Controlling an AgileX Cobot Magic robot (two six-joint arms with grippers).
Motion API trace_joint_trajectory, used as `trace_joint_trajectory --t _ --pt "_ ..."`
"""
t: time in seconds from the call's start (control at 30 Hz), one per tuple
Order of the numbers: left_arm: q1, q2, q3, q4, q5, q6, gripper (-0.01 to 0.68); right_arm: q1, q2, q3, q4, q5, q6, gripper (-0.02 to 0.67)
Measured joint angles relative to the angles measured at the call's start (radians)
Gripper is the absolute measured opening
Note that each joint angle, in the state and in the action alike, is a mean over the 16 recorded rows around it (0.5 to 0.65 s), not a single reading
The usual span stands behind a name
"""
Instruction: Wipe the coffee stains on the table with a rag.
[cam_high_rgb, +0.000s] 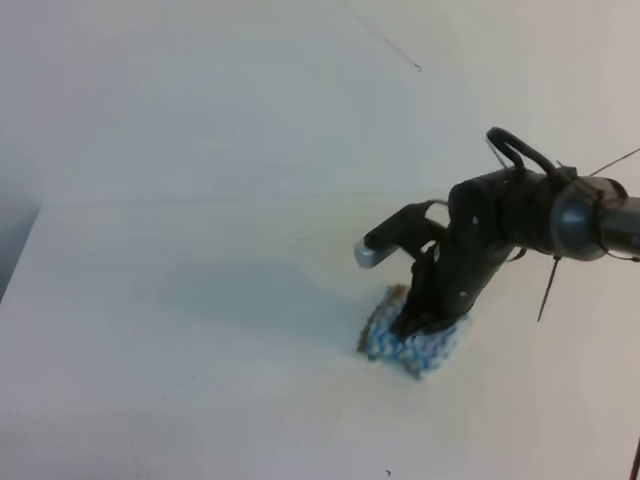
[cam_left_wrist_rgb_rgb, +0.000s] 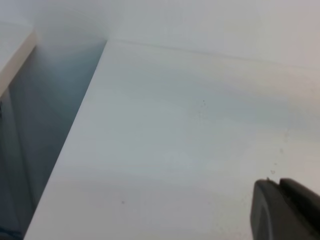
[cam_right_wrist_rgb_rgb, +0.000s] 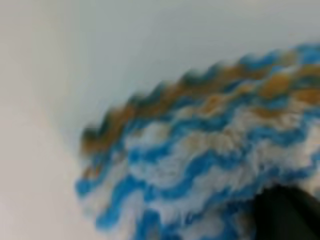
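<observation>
Rag (cam_high_rgb: 420, 340) lies flat on table (cam_high_rgb: 200, 330), directly under right gripper (cam_high_rgb: 412, 322), whose tip presses on it; jaw state unclear, likely clamped. Brown smudges along rag's far edge. Left gripper (cam_left_wrist_rgb_rgb: 287, 210) barely visible, state unknown.

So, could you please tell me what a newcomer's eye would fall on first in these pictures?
The black right gripper pressing straight down on the blue-and-white zigzag rag, right of centre on the white table. In the right wrist view the rag fills the lower right of the picture, with brown smudges along its upper edge. No stain shows on the bare tabletop.
</observation>
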Motion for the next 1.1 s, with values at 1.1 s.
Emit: trace_joint_trajectory --t 1.1 --pt "0.000 0.000 0.000 0.000 0.000 0.000 0.000 -0.004 -0.159 0.335 0.024 -0.224 0.088 -0.001"
